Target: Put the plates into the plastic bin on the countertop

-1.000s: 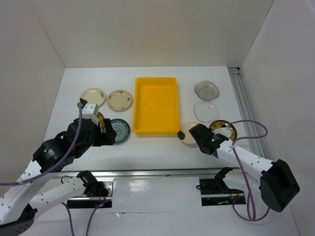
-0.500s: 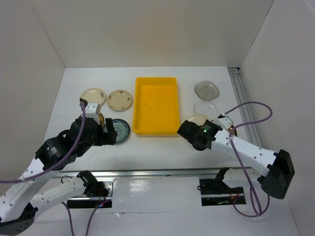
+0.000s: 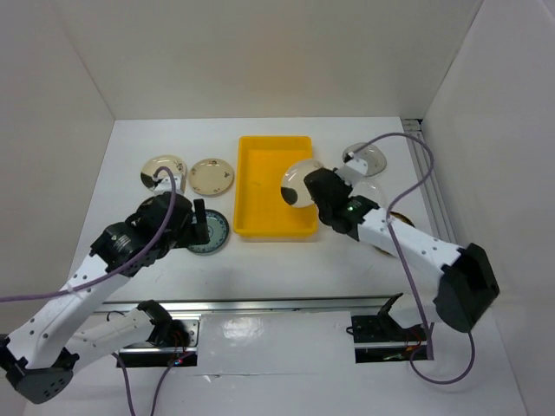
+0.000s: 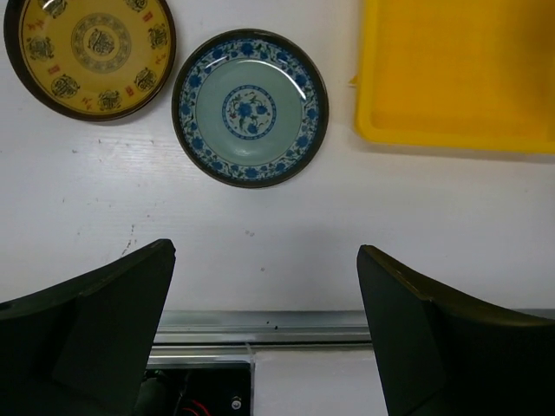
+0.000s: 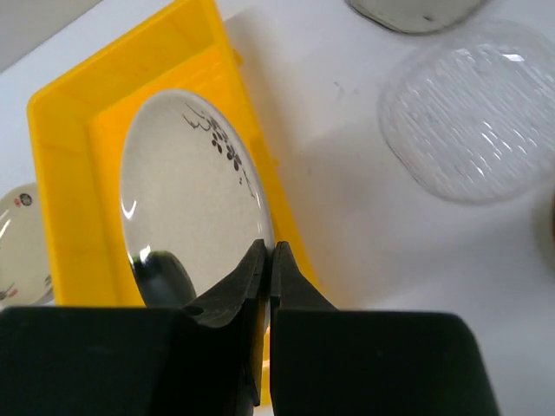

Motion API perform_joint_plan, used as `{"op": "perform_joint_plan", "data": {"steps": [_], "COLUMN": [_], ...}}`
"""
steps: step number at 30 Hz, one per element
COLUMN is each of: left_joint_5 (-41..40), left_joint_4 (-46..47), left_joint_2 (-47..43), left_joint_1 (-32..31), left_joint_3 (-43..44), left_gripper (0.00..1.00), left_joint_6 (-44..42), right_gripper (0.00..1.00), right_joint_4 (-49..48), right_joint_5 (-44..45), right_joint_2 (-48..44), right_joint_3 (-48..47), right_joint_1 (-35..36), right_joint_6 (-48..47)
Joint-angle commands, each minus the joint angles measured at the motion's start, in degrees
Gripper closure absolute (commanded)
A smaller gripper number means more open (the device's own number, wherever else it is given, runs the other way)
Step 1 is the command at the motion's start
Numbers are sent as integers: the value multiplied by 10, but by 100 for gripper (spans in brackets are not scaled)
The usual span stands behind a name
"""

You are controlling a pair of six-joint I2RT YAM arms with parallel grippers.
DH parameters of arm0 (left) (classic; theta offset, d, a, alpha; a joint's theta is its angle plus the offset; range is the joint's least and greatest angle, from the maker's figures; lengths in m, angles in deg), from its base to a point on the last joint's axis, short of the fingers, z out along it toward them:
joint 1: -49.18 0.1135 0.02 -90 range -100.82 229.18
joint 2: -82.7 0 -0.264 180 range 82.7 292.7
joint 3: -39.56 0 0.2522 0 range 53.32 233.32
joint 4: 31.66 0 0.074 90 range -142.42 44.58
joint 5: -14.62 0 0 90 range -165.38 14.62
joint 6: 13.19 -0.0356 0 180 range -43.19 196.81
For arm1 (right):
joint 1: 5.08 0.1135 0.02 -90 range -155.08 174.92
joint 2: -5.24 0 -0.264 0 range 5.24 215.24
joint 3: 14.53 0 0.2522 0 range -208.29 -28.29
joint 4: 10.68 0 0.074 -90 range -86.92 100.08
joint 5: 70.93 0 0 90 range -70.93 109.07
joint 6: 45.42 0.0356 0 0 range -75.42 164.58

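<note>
From above, the right gripper is pinching the rim of a glossy cream plate, tilted over the yellow plastic bin. Left wrist view: the left gripper is spread wide over the white countertop, near a round blue-green patterned plate. Right wrist view: a ribbed clear glass plate lies flat beside the bin.

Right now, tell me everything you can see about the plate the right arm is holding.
The plate is small, round, glossy cream, ceramic by its look, with a dark flower sprig near its upper rim and a dark blotch near its lower edge. The right gripper pinches its rim between shut jaws, holding it tipped on edge over the right side of the yellow bin. Contact with the bin cannot be told.
</note>
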Motion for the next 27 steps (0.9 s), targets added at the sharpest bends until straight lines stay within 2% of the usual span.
{"op": "perform_joint_plan", "data": {"steps": [1, 6, 10, 14, 18, 19, 21, 23, 24, 27], "left_joint_5": [22, 72, 106, 118, 144, 172, 183, 188, 188, 183], "left_joint_4": [27, 73, 80, 80, 80, 88, 101, 106, 106, 106], "left_joint_2": [37, 90, 134, 163, 181, 181, 181, 181, 181, 181], "left_joint_1": [33, 86, 180, 256, 330, 345, 379, 401, 408, 438], "left_joint_3": [21, 49, 75, 87, 76, 67, 47, 41, 35, 20], "left_gripper": [0, 0, 0, 0, 0, 0, 0, 0, 0, 0], "left_joint_6": [3, -12, -33, -42, 6, 14, 22, 28, 28, 34], "right_gripper": [100, 100, 100, 100, 100, 99, 91, 78, 55, 36], "right_joint_4": [-218, -217, -168, -174, -166, -166, -166, -173, -173, -166], "right_joint_5": [-127, -230, -263, -256, -266, -266, -287, -293, -293, -308], "right_joint_2": [112, 256, 353, 378, 405, 405, 405, 405, 405, 400], "right_joint_3": [-68, -204, -284, -274, -274, -274, -274, -274, -279, -287], "right_joint_1": [-34, -84, -100, -108, -115, -115, -115, -115, -115, -115], "right_joint_6": [-201, -248, -260, -253, -244, -244, -244, -249, -255, -267]}}
